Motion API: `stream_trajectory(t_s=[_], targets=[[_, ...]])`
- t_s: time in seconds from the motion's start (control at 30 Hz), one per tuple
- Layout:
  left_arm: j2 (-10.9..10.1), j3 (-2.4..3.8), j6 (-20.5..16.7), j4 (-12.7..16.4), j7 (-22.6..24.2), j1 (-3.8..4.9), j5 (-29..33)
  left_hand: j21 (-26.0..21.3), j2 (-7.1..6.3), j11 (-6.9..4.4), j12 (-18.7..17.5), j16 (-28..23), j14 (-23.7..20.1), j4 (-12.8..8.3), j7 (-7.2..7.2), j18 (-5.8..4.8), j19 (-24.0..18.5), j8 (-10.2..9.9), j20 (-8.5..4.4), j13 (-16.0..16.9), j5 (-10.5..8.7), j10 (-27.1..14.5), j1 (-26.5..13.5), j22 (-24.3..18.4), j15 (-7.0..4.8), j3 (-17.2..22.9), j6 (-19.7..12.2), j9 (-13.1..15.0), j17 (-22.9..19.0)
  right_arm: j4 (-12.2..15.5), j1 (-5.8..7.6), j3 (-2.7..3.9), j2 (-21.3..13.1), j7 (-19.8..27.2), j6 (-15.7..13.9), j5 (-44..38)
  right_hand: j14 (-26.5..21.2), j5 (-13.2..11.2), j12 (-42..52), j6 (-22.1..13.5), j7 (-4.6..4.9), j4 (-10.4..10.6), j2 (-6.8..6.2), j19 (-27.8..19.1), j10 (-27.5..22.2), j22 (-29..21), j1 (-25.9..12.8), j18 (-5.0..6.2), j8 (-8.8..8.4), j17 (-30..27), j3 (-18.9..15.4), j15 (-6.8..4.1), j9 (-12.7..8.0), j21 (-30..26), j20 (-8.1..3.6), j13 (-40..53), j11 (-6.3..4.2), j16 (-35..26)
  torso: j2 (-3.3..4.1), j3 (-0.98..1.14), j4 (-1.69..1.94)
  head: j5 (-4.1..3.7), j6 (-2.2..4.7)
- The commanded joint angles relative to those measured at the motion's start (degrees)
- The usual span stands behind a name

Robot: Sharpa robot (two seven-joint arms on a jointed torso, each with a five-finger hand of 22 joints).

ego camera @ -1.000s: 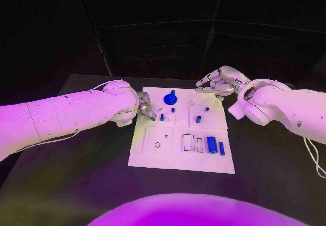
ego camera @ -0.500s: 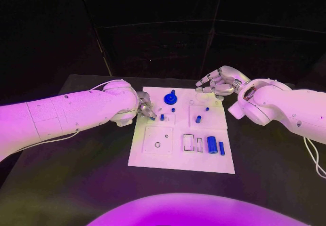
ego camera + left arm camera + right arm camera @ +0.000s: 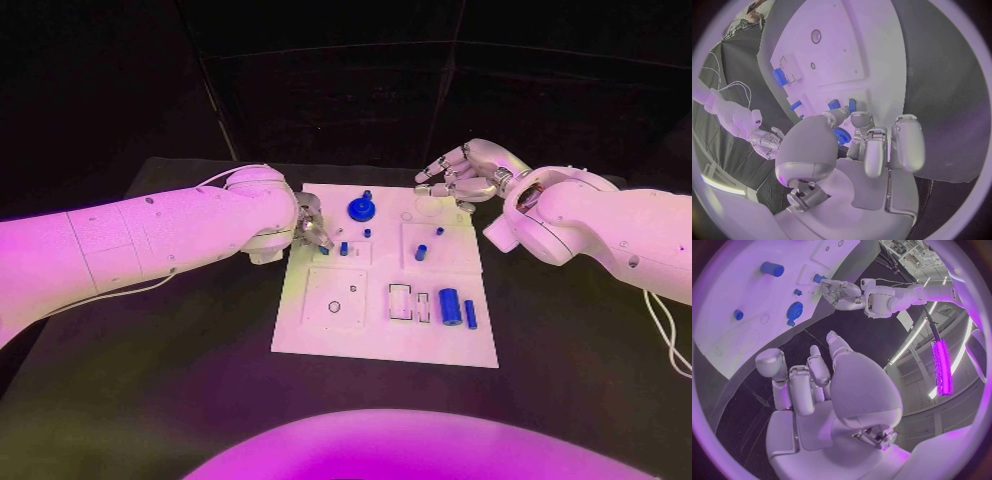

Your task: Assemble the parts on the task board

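Note:
The white task board lies mid-table. A blue gear-shaped part stands near its far edge, with small blue pegs behind the middle. A blue cylinder and a thin blue bar lie toward the near right. My left hand sits at the board's left edge, fingers curled, their tips close to a small blue peg. Whether it pinches anything is unclear, even in the left wrist view, where the fingertips meet near two pegs. My right hand hovers over the far right corner, fingers curled on nothing.
Several cut-out recesses mark the near half of the board. The black table spreads wide on both sides. In the right wrist view the board and my left hand lie beyond my right hand.
My left arm has shifted slightly toward the board. The hand stays at the left edge. The right hand has not moved.

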Motion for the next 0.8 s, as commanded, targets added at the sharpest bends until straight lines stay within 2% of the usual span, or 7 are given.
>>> stream_trajectory(t_s=[0.03, 0.5, 0.8], targets=[[0.36, -0.37, 4.38, -0.44, -1.36, -0.49, 0.04, 0.25, 0.65, -0.29, 0.44, 0.18, 6.05, -3.05, -0.41, -0.49, 1.1, 0.24, -0.41, 0.13, 0.09, 0.25, 0.03, 0.11, -0.49, 3.47, 0.12, -0.03, 15.09, 0.11, 0.09, 0.04, 0.0, 0.42, 0.33, 0.15, 3.5, 0.29, -0.24, -0.09, -0.14, 0.17, 0.55, -0.34, -0.24, -0.05, 0.19, 0.89, 0.2, 4.88, -0.06, -0.4, -0.04, -0.26, -0.19, -0.09, -0.1, -0.36, -0.02, 0.02, 0.02, -0.07, -0.11], [0.99, -0.37, 4.81, -1.07, -1.52, -0.46, 0.04, 0.36, 0.3, -0.54, 0.86, 0.18, 6.05, -2.82, -0.74, -0.52, 1.16, 0.89, -0.57, 0.52, 0.08, 0.61, -0.59, 0.3, -0.69, 2.51, 0.52, 0.25, 15.09, 0.15, 0.09, 0.04, -0.02, 0.41, 0.36, 0.15, 3.5, 0.29, -0.24, -0.09, -0.14, 0.17, 0.55, -0.34, -0.24, -0.05, 0.19, 0.89, 0.2, 4.88, -0.06, -0.4, -0.04, -0.26, -0.19, -0.09, -0.1, -0.36, 0.0, -0.04, 0.07, -0.25, -0.2], [1.42, -0.37, 4.12, -1.58, -1.68, -0.44, 0.02, 0.82, -0.46, -0.94, 1.49, 0.18, 6.05, -1.41, -1.24, -0.65, 1.39, 1.9, -0.92, 1.04, 0.07, 1.12, -2.6, 0.93, -1.07, -1.3, 1.3, 0.61, 15.09, 0.17, 0.09, 0.04, -0.01, 0.42, 0.32, 0.15, 3.5, 0.29, -0.24, -0.09, -0.14, 0.17, 0.55, -0.34, -0.24, -0.05, 0.19, 0.89, 0.2, 4.88, -0.06, -0.4, -0.04, -0.26, -0.19, -0.09, -0.1, -0.36, -0.02, -0.02, 0.04, -0.27, -0.3]])
